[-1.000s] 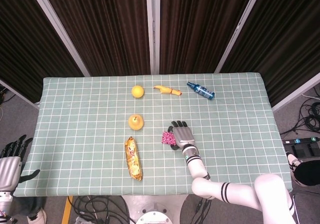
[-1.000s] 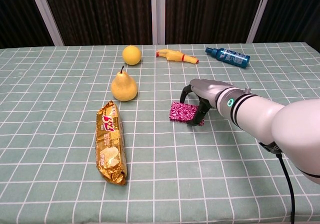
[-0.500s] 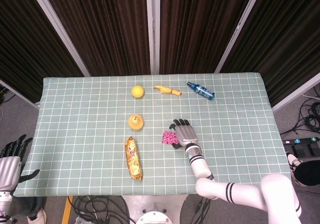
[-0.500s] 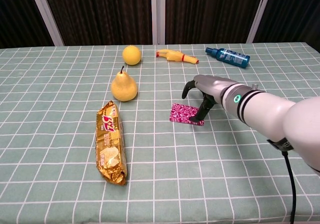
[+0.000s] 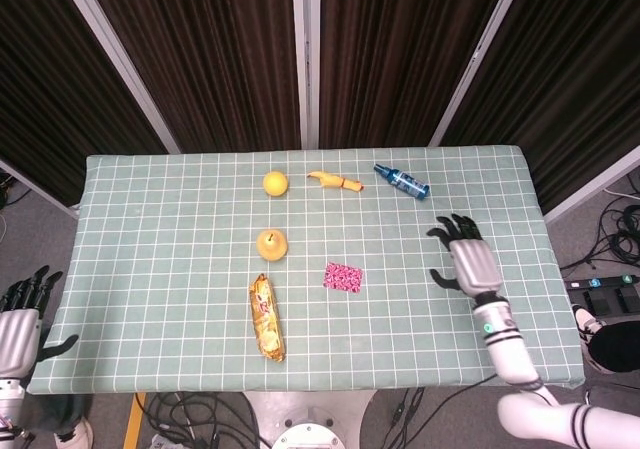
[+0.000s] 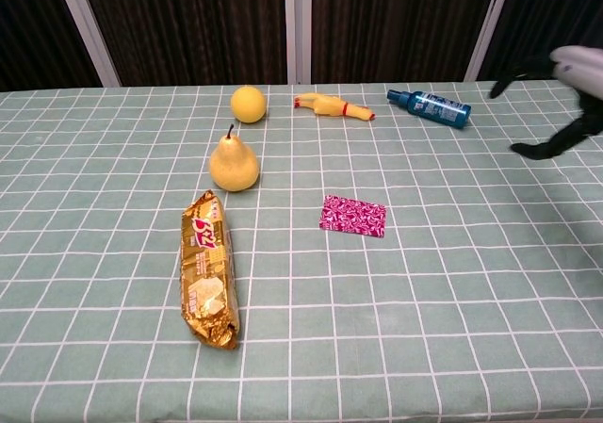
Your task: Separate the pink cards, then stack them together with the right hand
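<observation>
A: What sits furthest left?

B: The left hand (image 5: 20, 314), off the bench's left edge and raised beside it. Its fingers are spread and it holds nothing.

A: And on the bench (image 5: 150, 269) itself?

B: It wears a green checked cloth. A gold snack packet (image 5: 266, 317) lies lengthwise toward the front. Just behind it stands a yellow pear (image 5: 271, 243), upright with its stem up, and further back a round yellow fruit (image 5: 275, 182).

A: Where are the pink cards?

B: The pink cards (image 5: 343, 276) lie flat near the middle of the bench, right of the packet and apart from it. From both views they read as 1 patterned rectangle, so I cannot tell how many there are or whether they are stacked. Nothing touches them.

A: Anything along the back?

B: A yellow rubber chicken (image 5: 335, 180) lies on its side, and right of it a blue bottle (image 5: 402, 181), also lying down.

A: The right hand?

B: The right hand (image 5: 465, 261) hovers over the bench's right part, well apart from the cards, fingers spread wide, nothing in it. The chest view catches only part of it at the right edge.
</observation>
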